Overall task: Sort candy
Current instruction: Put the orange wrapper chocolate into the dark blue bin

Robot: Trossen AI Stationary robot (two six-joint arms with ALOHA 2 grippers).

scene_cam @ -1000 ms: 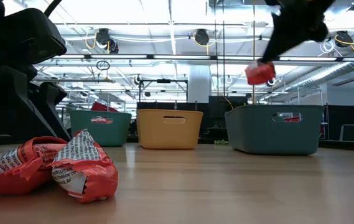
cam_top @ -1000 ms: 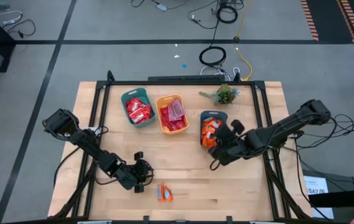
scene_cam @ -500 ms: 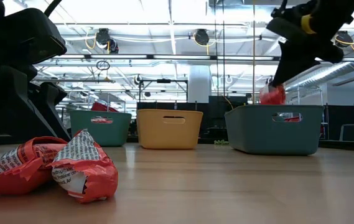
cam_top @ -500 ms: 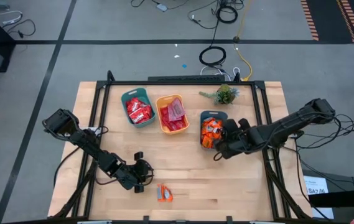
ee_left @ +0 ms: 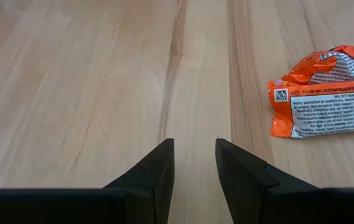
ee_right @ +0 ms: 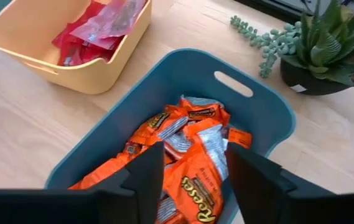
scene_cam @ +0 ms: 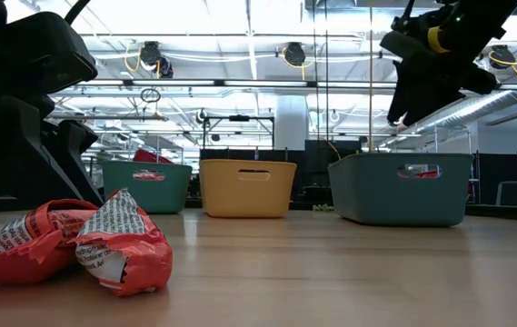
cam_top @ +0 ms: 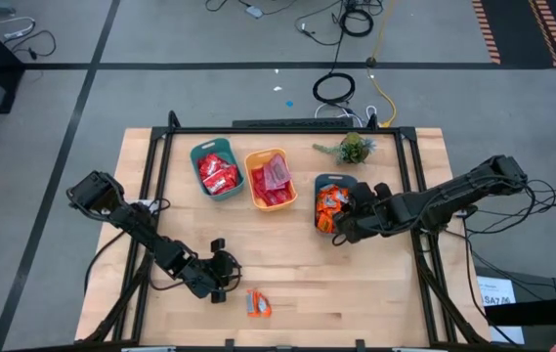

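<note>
Orange candy [cam_top: 258, 304] lies on the table [cam_top: 297, 284] at 6 o'clock, just beside the left gripper [cam_top: 222, 279], part open and empty. The right gripper [cam_top: 339, 228] hangs over the bin [cam_top: 335, 183] at 3 o'clock, parted, holding nothing.

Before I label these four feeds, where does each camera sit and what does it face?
High: overhead, straight down; both arms, table.
Low: table height, across; right hand above.
Left wrist: left hand open, loose orange candy.
Right wrist: right hand open over dark teal bin.
Shared: that bin, high and right wrist.
</note>
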